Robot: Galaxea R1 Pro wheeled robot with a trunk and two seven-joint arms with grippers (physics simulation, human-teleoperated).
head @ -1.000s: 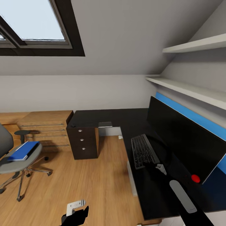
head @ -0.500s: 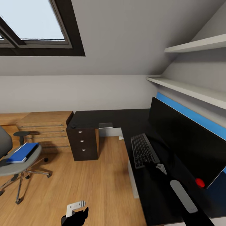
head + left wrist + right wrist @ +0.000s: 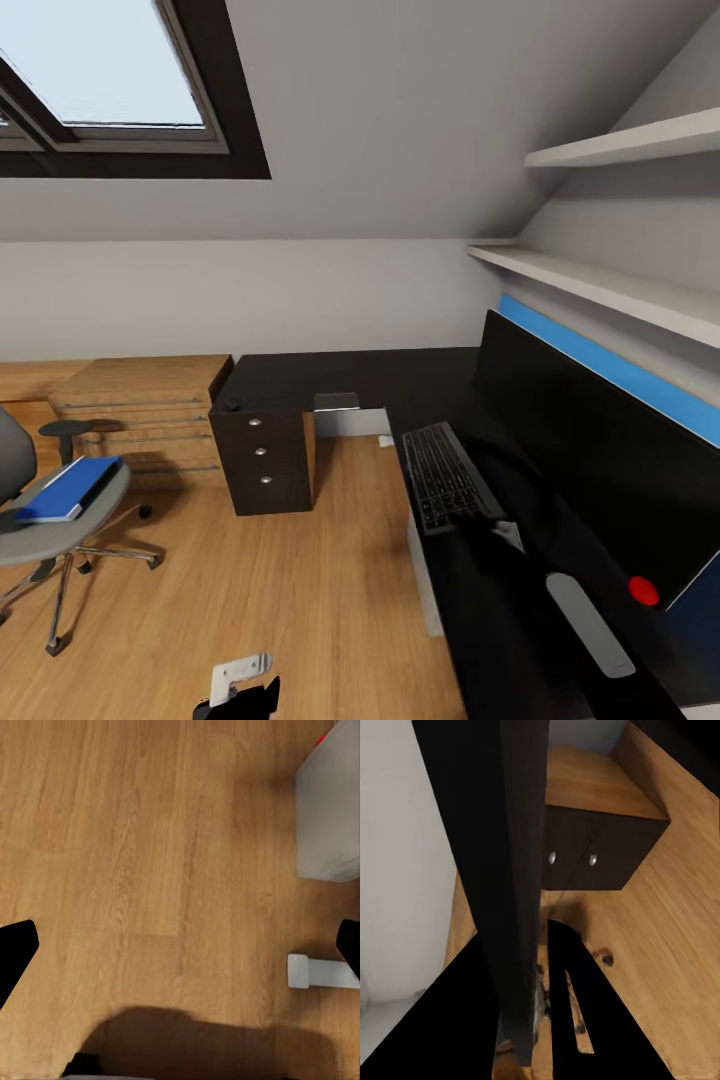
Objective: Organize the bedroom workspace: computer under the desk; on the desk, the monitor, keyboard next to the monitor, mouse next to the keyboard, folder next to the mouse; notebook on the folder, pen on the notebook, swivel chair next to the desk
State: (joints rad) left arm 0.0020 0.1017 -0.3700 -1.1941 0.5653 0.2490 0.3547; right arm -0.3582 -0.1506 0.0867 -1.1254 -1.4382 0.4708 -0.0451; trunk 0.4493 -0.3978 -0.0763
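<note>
Right gripper (image 3: 512, 533): at the near end of the keyboard (image 3: 443, 477) on the desk (image 3: 350, 372), pale fingertip visible just off the keyboard's corner. In the right wrist view a tall dark slab sits between the two dark fingers (image 3: 577, 1012); cannot tell whether they pinch it or merely flank it. Right arm (image 3: 588, 625) runs along the desk, grey panel on its upper side, a red dot beside it near the monitor's lower edge.

Left gripper (image 3: 238, 690): low over the wooden floor (image 3: 290, 590), white piece on top. In the left wrist view its dark fingertips (image 3: 15, 952) stand far apart at the frame's two sides, nothing between them but floorboards. A white block and a grey box corner lie on the floor near one side.

Keyboard: flat on the black desk, just in front of the monitor (image 3: 590, 470), long side roughly parallel to the screen.

Monitor: upright on the desk, dark screen, blue strip behind its top edge.

Swivel chair (image 3: 40, 520): well apart from the desk, on the floor at the head view's left. Blue folder (image 3: 68, 489) lies on its seat.

Drawer unit (image 3: 265, 460): dark, three knobs, under the desk's far corner. Wooden chest (image 3: 140, 410) beside it against the wall.

Two white shelves (image 3: 600, 285) above the monitor. Skylight (image 3: 100, 70) in the sloped ceiling.
</note>
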